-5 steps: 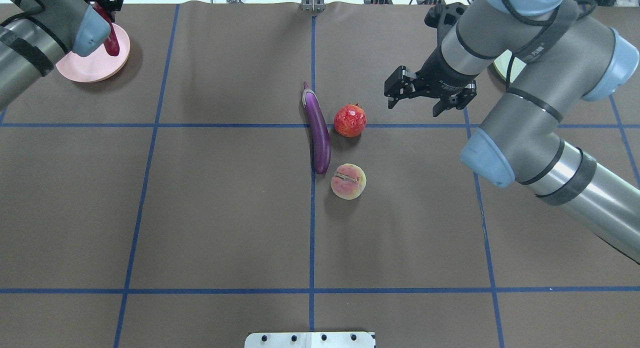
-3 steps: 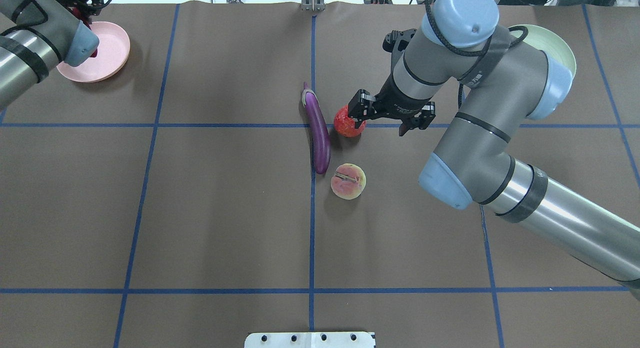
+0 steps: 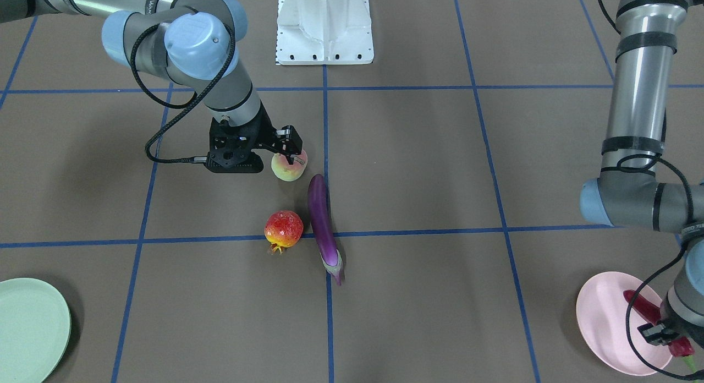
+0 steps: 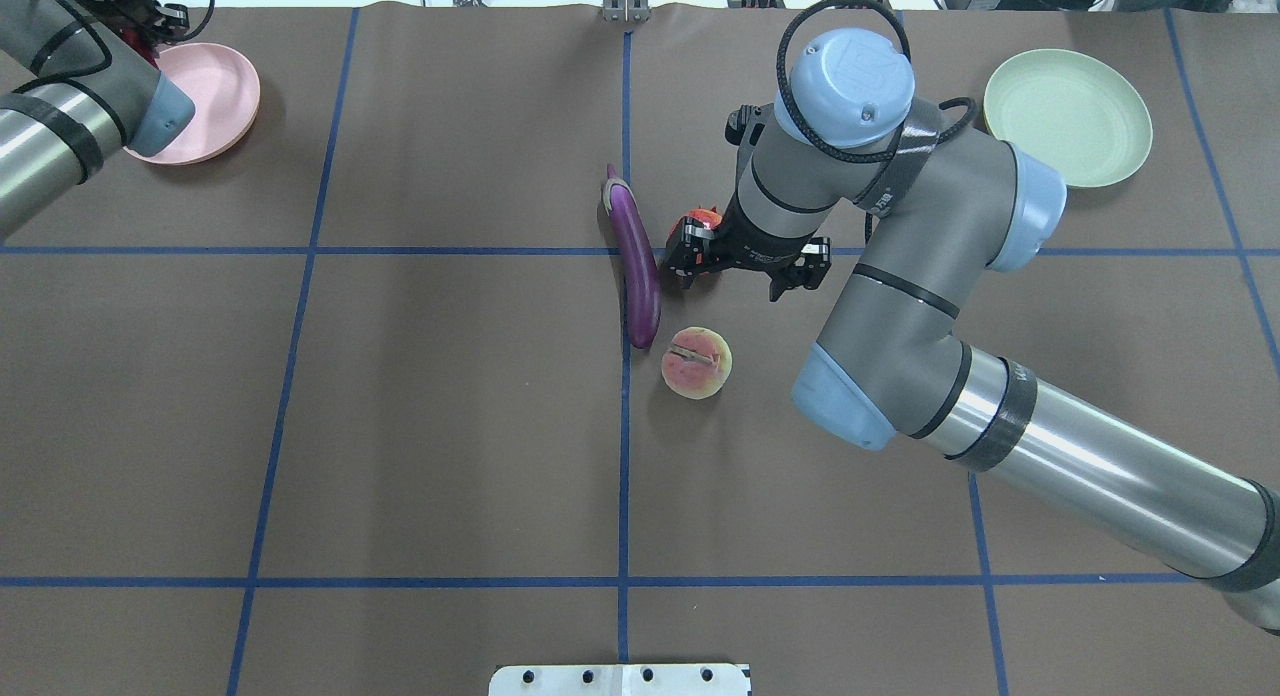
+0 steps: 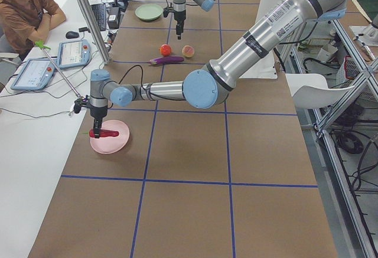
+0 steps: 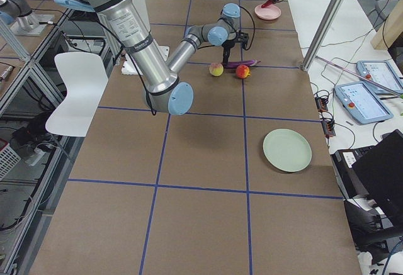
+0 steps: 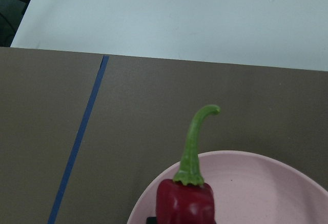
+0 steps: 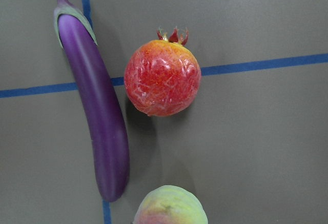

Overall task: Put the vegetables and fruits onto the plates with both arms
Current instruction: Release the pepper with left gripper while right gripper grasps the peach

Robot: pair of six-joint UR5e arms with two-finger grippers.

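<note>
A brown table mat [image 4: 400, 426] crossed by blue tape lines covers the work surface. Along its far side runs a white bench where an operator in a brown shirt [image 5: 23, 10] sits beside two grey tablets [image 5: 74, 53]. On the robot's side a white moulded chair [image 6: 75, 92] stands off the table, and the white base block [image 3: 324, 25] sits at the near edge.

The grey-and-silver right arm [image 4: 900, 276] bends over the middle of the table and hides most of the fruit under it from above. Its black right gripper [image 4: 740, 268] hangs with fingers spread wide near the peach, beside the round red-orange pomegranate [image 8: 162, 78]. Just beside that lies the long glossy purple eggplant [image 4: 636, 261], cap pointing away from the robot, and the round pink-yellow peach [image 4: 697, 363] sits near the eggplant's blunt end.

The pale mint green round plate [image 4: 1068, 104] lies at the far right, well apart from the fruits. At the far left the left gripper [image 5: 96, 133] clamps the wrinkled red chili [image 7: 185, 203], green stem outward, over the pale pink round plate [image 3: 599, 311]; whether the chili touches the plate is hard to tell.
</note>
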